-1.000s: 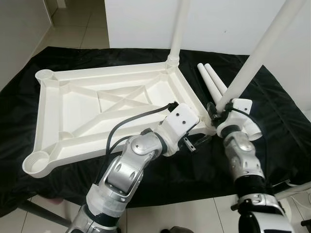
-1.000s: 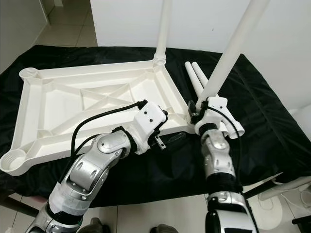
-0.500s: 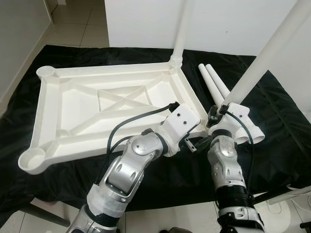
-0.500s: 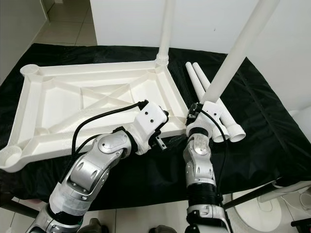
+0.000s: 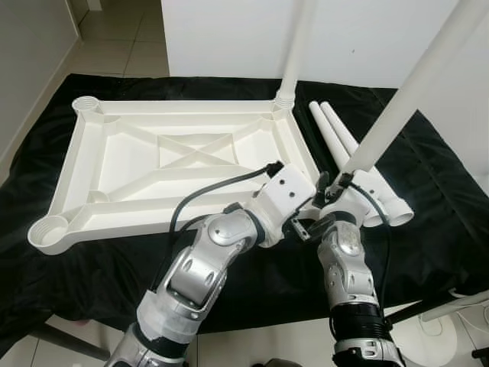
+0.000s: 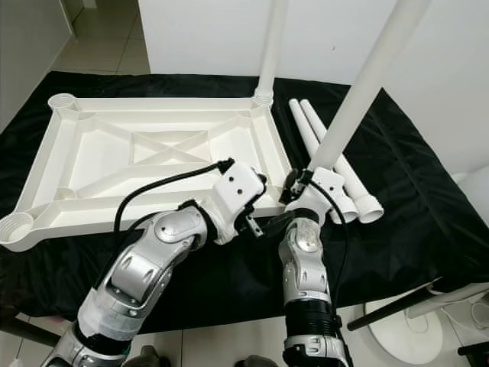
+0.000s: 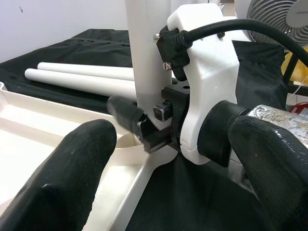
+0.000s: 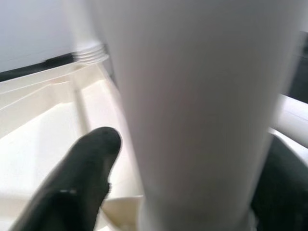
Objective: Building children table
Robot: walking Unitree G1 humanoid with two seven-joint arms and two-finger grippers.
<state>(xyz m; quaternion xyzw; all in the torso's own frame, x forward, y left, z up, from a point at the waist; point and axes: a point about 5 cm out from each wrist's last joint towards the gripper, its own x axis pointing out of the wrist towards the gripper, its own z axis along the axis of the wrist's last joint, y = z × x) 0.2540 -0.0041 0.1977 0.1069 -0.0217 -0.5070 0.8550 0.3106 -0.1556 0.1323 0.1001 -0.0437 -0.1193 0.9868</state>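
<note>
The white table top [image 5: 114,164] lies upside down on a black cloth. One white leg [image 5: 296,46] stands in its far right corner socket. My right gripper [image 5: 338,182] is shut on a second leg [image 5: 405,95], held upright and leaning at the near right corner; its fingers [image 8: 91,159] sit on both sides of that leg [image 8: 192,96]. My left gripper [image 7: 175,144] is open just beside that corner, facing the right wrist, with its fingers [image 7: 82,159] wide apart and nothing held. Two loose legs [image 5: 340,141] lie on the cloth to the right.
Sockets at the near left corner [image 5: 50,229] and far left corner [image 5: 86,105] stand open. A white wall [image 5: 229,38] rises behind the cloth. Tiled floor [image 5: 114,30] lies far left. A white stand base [image 6: 401,321] sits on the floor at the lower right.
The table top has shifted, so it sits differently in view. My right arm has swung left with the leg, bringing its wrist close to the left gripper at the near right corner.
</note>
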